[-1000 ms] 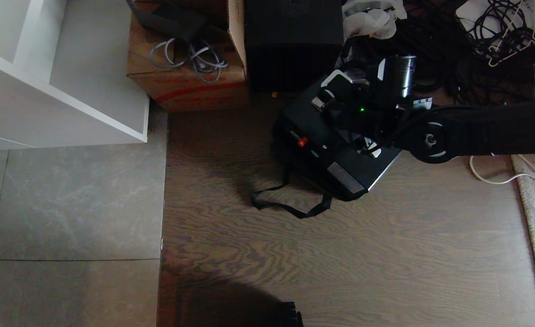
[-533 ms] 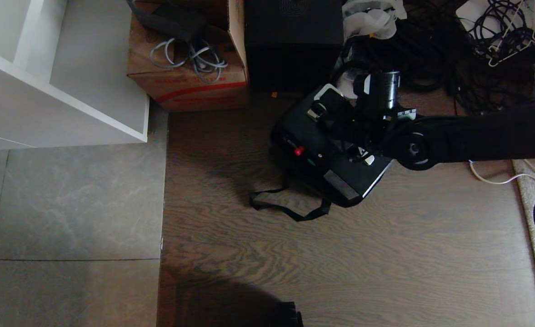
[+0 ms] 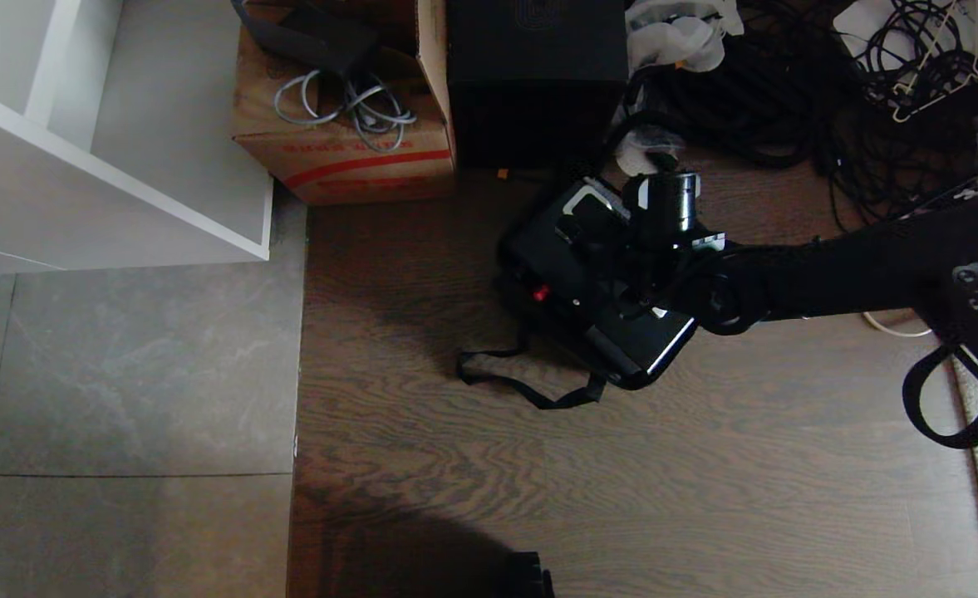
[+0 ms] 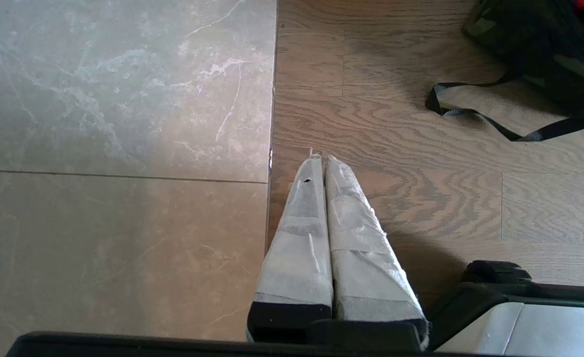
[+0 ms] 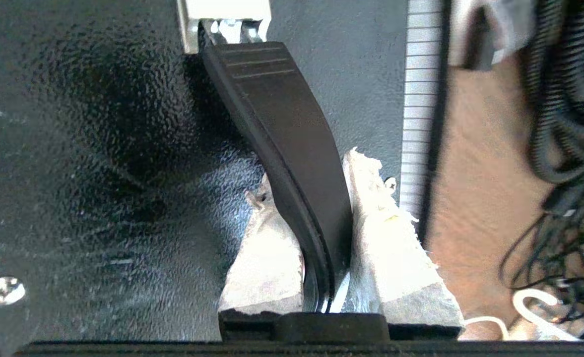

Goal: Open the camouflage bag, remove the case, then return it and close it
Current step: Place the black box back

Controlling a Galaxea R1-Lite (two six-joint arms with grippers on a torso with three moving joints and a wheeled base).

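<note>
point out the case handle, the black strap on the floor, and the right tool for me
case handle (image 5: 277, 124), right wrist view, on its ribbed upper stretch.
black strap (image 3: 530, 390), head view, on the loop lying on the wood floor.
right tool (image 5: 321, 198), right wrist view, between its tips, clamped on the handle.

Case (image 3: 601, 286) before cardboard box (image 3: 343, 145)

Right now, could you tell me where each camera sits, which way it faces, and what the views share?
Head view: high on the robot, looking down at the floor; the right arm reaches to the case.
Left wrist view: behind the shut left gripper, hanging over the floor seam.
Right wrist view: behind the right gripper, clamped on the handle.
Shared: head and left wrist views both show the black strap.
</note>
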